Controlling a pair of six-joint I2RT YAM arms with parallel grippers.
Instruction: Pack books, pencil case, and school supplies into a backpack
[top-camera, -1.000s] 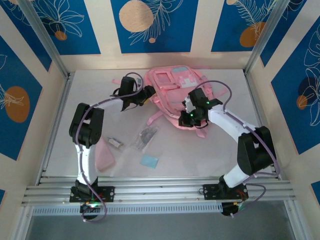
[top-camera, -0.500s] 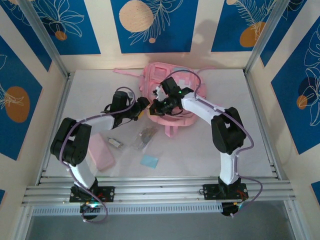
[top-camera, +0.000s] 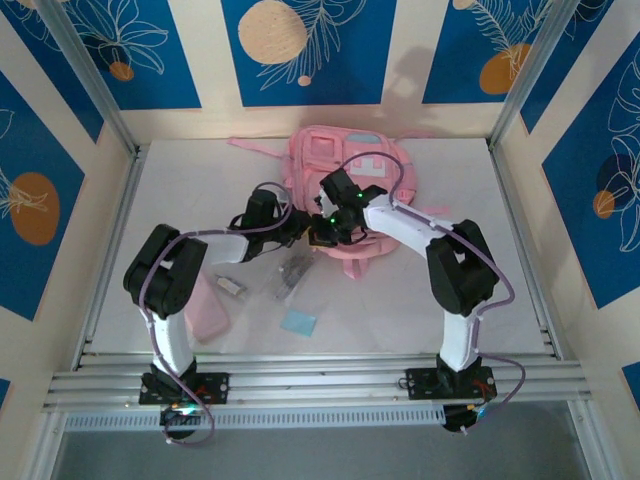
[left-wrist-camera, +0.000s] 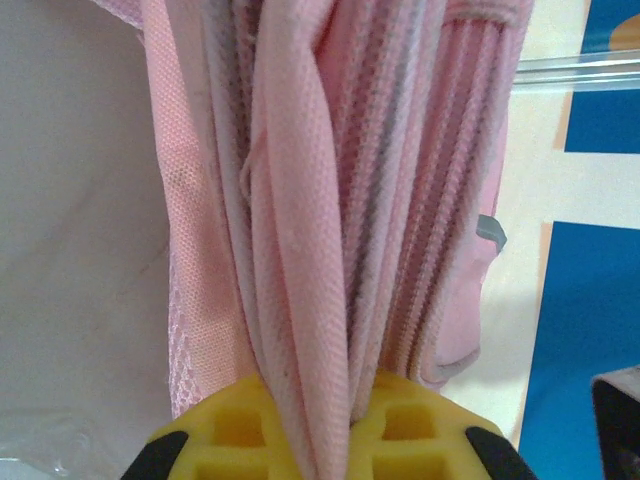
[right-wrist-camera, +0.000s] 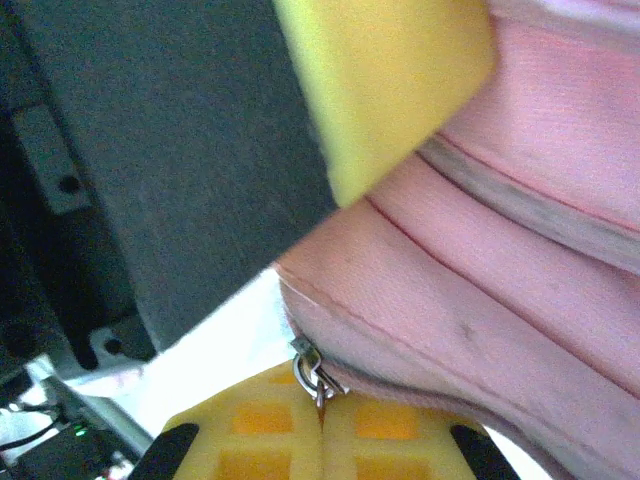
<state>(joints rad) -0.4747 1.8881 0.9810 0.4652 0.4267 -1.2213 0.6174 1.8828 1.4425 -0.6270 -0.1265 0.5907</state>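
Top external: your backpack (top-camera: 345, 160) lies flat, long axis near-to-far; left gripper (left-wrist-camera: 322, 440) clenched on its near-edge fabric, right gripper (right-wrist-camera: 322, 425) pinching zipper pull (right-wrist-camera: 314, 370).

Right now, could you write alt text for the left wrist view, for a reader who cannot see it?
The left gripper, with yellow pads, is shut on bunched pink fabric of the backpack, whose long folds run up the middle of the picture. The white table lies at left, a blue wall panel at right.
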